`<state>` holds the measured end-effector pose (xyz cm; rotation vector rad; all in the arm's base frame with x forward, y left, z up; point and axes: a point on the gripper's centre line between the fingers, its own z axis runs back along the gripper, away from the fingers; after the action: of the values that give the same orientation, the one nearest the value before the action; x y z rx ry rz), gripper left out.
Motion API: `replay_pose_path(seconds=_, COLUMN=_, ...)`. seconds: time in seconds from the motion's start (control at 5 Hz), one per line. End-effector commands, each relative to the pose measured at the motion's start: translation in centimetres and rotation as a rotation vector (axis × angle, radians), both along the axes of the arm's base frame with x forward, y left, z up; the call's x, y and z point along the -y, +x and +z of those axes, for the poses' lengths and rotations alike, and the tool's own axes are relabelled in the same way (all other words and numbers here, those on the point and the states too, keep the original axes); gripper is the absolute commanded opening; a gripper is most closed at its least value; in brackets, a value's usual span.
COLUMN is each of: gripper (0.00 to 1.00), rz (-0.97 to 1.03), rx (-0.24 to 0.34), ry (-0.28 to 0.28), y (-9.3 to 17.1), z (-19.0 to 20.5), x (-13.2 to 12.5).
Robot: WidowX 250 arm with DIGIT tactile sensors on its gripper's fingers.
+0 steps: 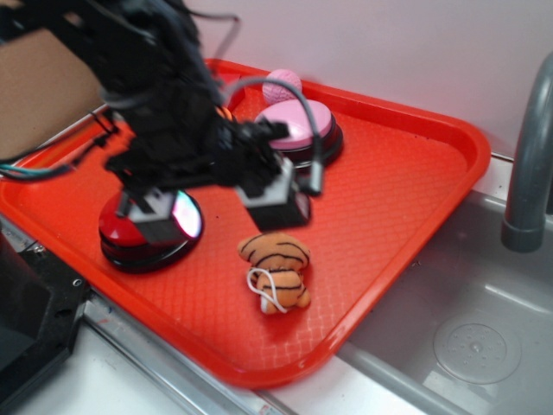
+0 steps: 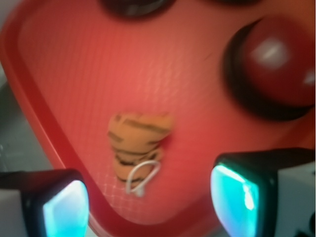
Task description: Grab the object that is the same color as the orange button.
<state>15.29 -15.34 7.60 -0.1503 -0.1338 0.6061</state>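
The small orange plush tiger with black stripes and a white string loop lies on the red tray, near its front edge. It also shows in the wrist view, between and beyond my fingers. My gripper hangs open and empty above the tray, just behind and left of the tiger, not touching it. In the wrist view the gripper has its jaws wide apart, with glowing pads. The orange button is hidden behind my arm.
A red-domed button sits under my right finger and shows in the wrist view. A pink-domed button and a pink ball are at the tray's back. A metal sink with a grey pipe lies to the right.
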Motion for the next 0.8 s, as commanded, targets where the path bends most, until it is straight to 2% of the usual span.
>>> replay_pose_path(seconds=0.0, gripper=1.0, rz=0.03, rx=0.006, ry=0.044, y=1.7, z=-3.5, x=1.0)
replay_pose_path(seconds=0.2, gripper=0.81, rz=0.044, rx=0.001, ry=0.056, y=1.8, z=-4.4, x=1.0)
replay_pose_path(seconds=0.4, gripper=0.14, rz=0.056, rx=0.001, ry=0.068, y=2.2, z=-5.1, x=0.9)
replay_pose_path(seconds=0.6, gripper=0.0, rz=0.041, rx=0.029, ry=0.084, y=2.4, z=-3.2, x=-0.3)
